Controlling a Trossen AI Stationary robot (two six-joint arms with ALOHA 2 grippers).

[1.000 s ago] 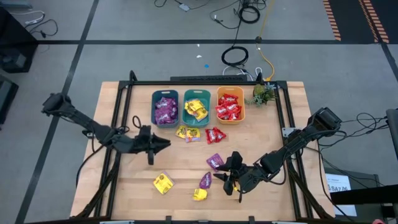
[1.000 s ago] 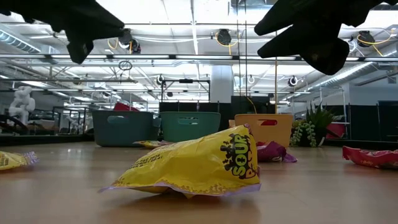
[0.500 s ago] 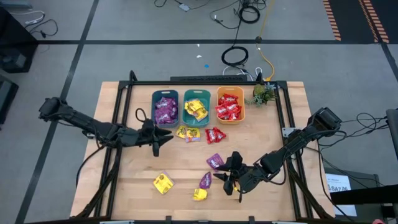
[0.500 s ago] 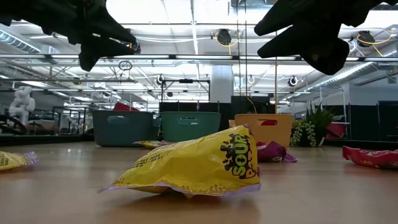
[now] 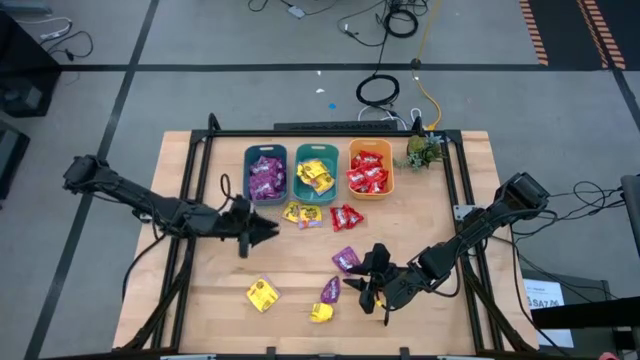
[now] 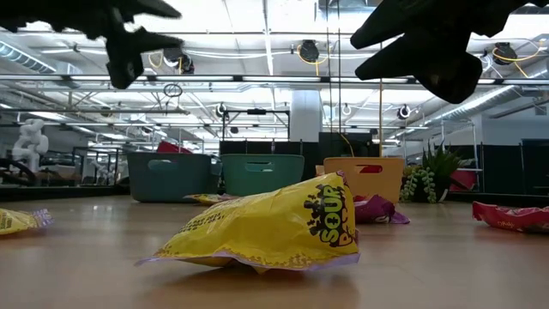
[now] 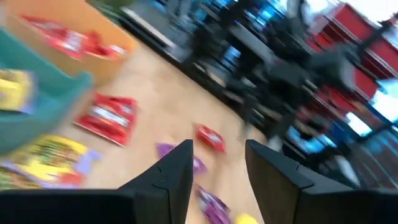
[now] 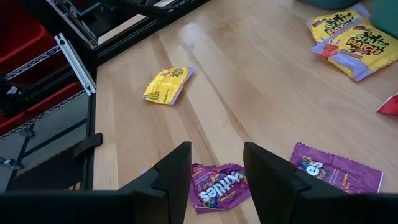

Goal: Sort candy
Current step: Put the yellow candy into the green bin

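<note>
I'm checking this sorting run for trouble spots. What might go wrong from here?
1. Yellow packets and red packets lie close together just in front of the bins; the left gripper, open and empty beside them, might pinch two colours together.
2. The right gripper, open, hovers above a purple packet with another purple packet close by; closing could nudge or catch the wrong one.

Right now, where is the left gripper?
In the high view the left gripper hovers empty and open over the table's left half, just below the purple bin.
</note>
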